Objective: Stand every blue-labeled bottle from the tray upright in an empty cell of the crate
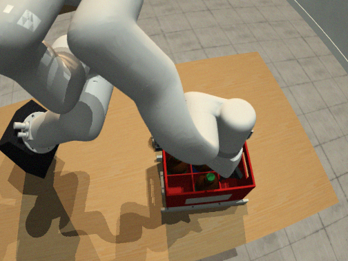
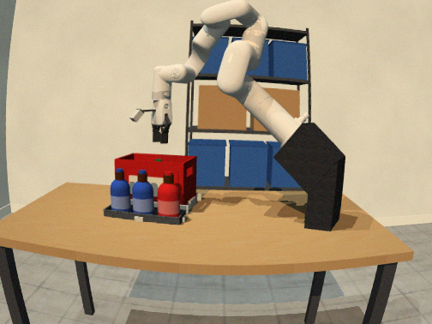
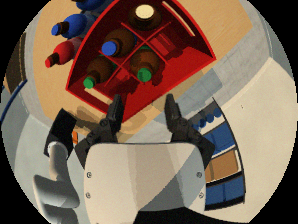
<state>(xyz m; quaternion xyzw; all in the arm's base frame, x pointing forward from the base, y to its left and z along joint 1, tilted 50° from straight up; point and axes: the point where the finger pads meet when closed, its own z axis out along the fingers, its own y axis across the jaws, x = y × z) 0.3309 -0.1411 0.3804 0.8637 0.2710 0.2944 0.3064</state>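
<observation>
The red crate (image 1: 174, 199) (image 2: 124, 165) (image 3: 190, 65) stands level and holds a blue-capped bottle (image 3: 117, 43), a cream-capped bottle (image 3: 145, 14) and two green-capped bottles, one (image 3: 101, 69) in the row nearer the tray, the other (image 1: 204, 183) (image 3: 145, 62) in the middle of the far row. That row's two end cells are empty. On the dark tray (image 2: 160, 219) two blue bottles (image 2: 120, 193) (image 2: 142, 197) and a red bottle (image 2: 169, 197) (image 3: 63, 53) stand upright. My gripper (image 2: 160, 141) (image 3: 143, 101) is partly open and empty, high above the crate; the arm hides much of it in the top view.
The crate and tray stand close together on the wooden table (image 1: 279, 155) (image 2: 257, 240). Pale rails (image 1: 207, 206) edge the crate's base. The black arm base (image 1: 45, 166) (image 2: 323, 184) is at the table's other side. A shelf with blue bins (image 2: 248, 165) stands behind the table.
</observation>
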